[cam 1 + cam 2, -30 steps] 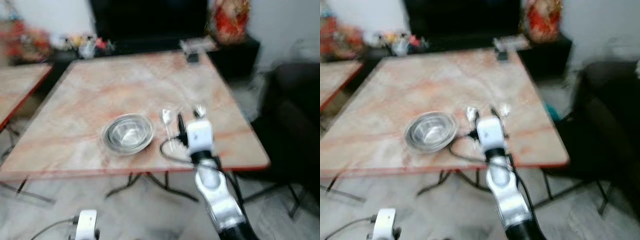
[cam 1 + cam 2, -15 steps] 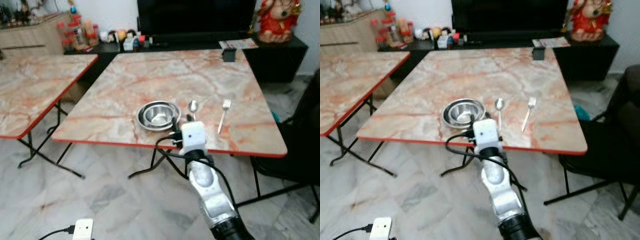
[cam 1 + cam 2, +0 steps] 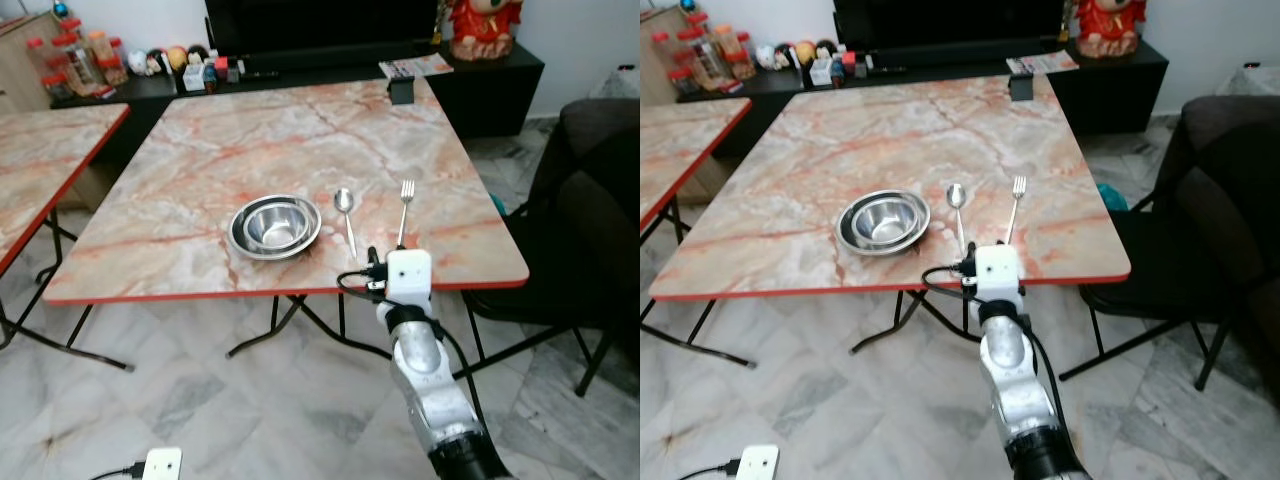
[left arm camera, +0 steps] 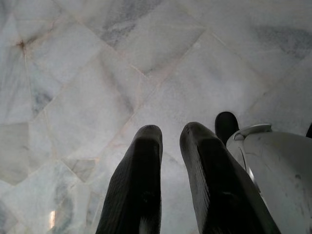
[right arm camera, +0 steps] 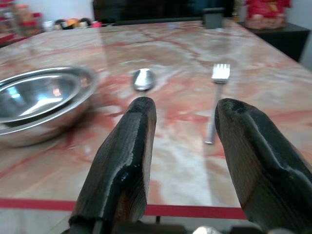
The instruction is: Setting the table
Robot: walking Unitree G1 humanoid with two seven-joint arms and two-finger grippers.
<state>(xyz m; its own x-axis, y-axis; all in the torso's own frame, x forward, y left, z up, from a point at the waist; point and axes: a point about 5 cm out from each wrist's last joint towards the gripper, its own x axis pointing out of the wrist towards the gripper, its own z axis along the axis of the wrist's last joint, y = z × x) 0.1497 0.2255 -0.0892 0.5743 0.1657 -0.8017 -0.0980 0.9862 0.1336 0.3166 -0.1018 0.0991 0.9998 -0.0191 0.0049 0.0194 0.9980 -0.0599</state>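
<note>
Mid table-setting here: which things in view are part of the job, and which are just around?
Part of the job:
steel bowls
spoon
fork
right gripper, open at the table edge

Just around:
black box
red figurine
jars

Marble-topped folding table [image 3: 200, 160] on pale marble floor [image 3: 180, 400].
</note>
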